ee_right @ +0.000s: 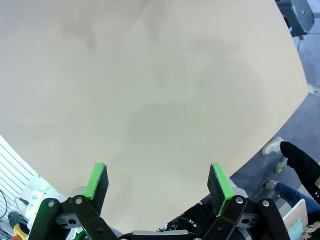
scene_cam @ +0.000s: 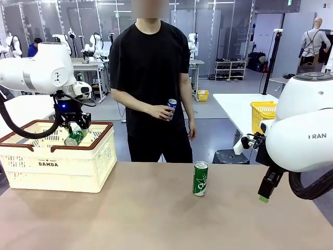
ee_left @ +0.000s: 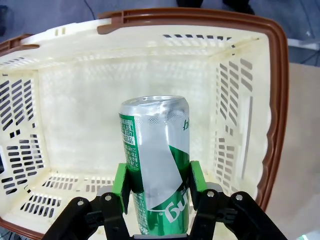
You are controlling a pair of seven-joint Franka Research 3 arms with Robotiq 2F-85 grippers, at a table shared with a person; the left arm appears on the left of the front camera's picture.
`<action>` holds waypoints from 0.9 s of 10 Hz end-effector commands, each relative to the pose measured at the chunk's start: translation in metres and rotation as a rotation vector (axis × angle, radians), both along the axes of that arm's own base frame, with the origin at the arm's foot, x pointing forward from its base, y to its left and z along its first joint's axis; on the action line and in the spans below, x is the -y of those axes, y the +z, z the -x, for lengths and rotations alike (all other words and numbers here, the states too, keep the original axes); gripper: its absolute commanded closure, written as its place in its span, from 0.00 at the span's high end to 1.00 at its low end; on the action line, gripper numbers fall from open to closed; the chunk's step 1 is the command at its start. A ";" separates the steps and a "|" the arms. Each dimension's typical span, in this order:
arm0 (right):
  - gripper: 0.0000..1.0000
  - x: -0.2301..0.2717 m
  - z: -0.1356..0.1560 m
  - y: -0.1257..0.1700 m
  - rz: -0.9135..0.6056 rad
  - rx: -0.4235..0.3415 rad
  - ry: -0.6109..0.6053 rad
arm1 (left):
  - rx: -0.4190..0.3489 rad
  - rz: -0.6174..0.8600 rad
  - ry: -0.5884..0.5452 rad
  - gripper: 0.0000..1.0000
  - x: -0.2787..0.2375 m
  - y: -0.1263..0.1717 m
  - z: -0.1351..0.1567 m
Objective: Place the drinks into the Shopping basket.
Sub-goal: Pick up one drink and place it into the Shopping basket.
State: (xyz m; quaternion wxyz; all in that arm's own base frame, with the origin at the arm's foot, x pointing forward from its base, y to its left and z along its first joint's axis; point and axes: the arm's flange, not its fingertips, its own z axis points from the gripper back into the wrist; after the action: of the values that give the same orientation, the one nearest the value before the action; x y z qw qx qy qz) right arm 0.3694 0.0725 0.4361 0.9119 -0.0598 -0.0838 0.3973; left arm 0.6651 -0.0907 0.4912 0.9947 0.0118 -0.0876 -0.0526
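From my station, in the front view, I see the left gripper (scene_cam: 73,126) at about 9 o'clock of the picture, above the open top of the Shopping basket (scene_cam: 57,156). It is closed narrow on a green can (scene_cam: 76,137), which hangs tilted, and its lower part is already below the brown rim. In the left wrist view the green pads (ee_left: 120,182) press on both sides of this can, near its bottom end. Its silver top points up and toward the far side of the cream basket, whose slotted floor and walls are behind it. The can does not touch the floor or the walls, as far as I can tell.

A second green can (scene_cam: 200,178) stands upright on the table (scene_cam: 156,224), a little to the 3 o'clock side of the centre and well apart from the basket. At 12 o'clock the person stands at the far edge. The person's hand (scene_cam: 161,112) holds a blue and white can (scene_cam: 171,105) in front of the body, above the table.

The right gripper (scene_cam: 266,194) is at about 4 o'clock, hanging above the table with nothing in it. In the right wrist view its two fingers stand wide apart over the bare beige surface. A yellow basket (scene_cam: 261,112) sits on another table at 2 o'clock, behind the right arm.
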 end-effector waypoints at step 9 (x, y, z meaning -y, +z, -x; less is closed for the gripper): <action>1.00 0.001 0.000 0.000 0.006 -0.002 0.006 | -0.041 0.039 -0.004 0.57 0.002 -0.049 -0.006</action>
State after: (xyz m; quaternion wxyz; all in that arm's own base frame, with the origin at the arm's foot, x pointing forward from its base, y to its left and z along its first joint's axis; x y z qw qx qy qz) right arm 0.3694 0.0725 0.4361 0.9119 -0.0598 -0.0838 0.3973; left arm 0.6704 -0.0935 0.4374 0.9961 -0.0088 -0.0699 -0.0533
